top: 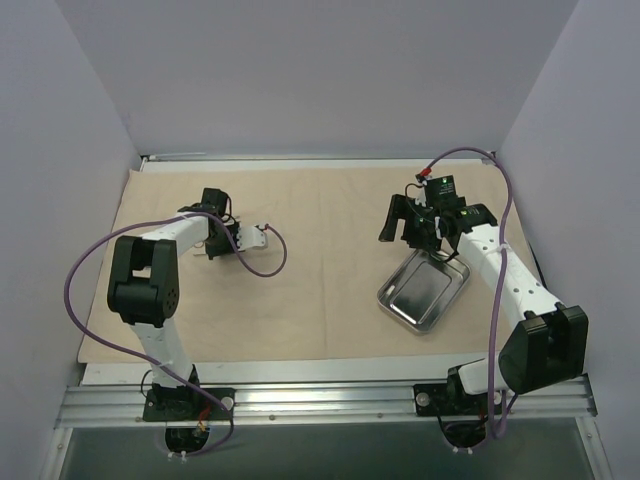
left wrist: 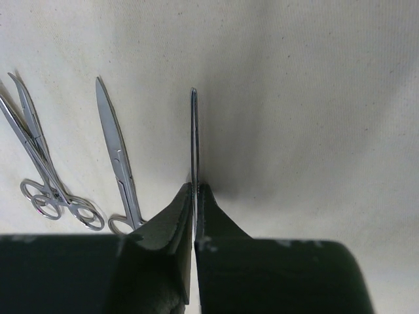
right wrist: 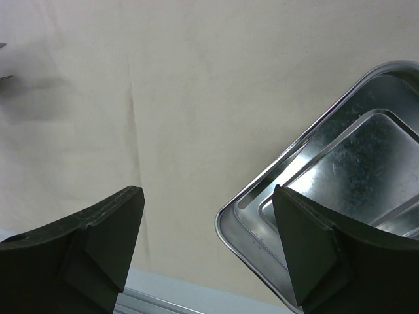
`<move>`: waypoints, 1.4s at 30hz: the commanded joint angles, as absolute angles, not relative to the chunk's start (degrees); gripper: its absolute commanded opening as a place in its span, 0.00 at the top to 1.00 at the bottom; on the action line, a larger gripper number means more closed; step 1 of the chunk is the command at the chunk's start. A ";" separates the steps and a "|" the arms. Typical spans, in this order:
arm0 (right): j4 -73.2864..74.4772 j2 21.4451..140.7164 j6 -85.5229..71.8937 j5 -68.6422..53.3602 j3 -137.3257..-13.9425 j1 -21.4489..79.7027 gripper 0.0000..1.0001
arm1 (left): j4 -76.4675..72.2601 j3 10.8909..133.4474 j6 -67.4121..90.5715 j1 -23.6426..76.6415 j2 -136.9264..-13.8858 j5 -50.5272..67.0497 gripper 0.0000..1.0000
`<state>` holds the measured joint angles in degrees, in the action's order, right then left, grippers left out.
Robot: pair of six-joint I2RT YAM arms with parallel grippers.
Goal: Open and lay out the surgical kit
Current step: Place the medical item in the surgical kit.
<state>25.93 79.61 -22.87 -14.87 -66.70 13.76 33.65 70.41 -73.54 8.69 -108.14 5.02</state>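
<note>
Wrap is open: cloth wrap point(top: 320, 200) lies flat across the worktop point(top: 300, 372), so I judge the step in hand is laying out instruments. The left fingers point(left wrist: 185, 204) are pressed together, pinching a thin instrument point(left wrist: 194, 131) edge-on, its tip pointing straight ahead of them over the cloth. Scissors point(left wrist: 116, 154) lie just left of the fingers and ring-handled forceps point(left wrist: 39, 163) further left, both flat. The next move likely calls for lowering the piece, tipping it flat parallel to the scissors, then releasing. There is bare cloth ahead and right of these fingers, less room on the left. The right fingers point(right wrist: 111, 226) are spread and hold nothing, with the steel tray point(right wrist: 366, 163) corner under the right-hand one and the cloth edge just behind.
</note>
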 commanded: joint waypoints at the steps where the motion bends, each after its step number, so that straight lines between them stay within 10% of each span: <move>1: 25.40 78.22 -23.29 -15.21 -66.27 13.18 0.18 | 32.70 69.17 -73.30 8.88 -108.64 7.65 0.91; 36: 23.82 77.61 -23.38 -16.08 -64.42 13.27 0.18 | 32.35 66.01 -68.65 8.00 -102.23 6.15 0.53; 37: 23.91 77.61 -23.20 -15.91 -64.60 13.27 0.18 | 32.17 66.18 -68.21 7.48 -101.52 6.33 0.42; 38: 23.82 77.69 -23.20 -15.73 -64.69 13.36 0.18 | 32.08 66.53 -67.68 7.21 -100.82 6.59 0.05; 42: 23.73 77.61 -23.12 -15.38 -64.86 13.36 0.18 | 26.29 67.15 -62.86 6.07 -95.56 6.59 0.06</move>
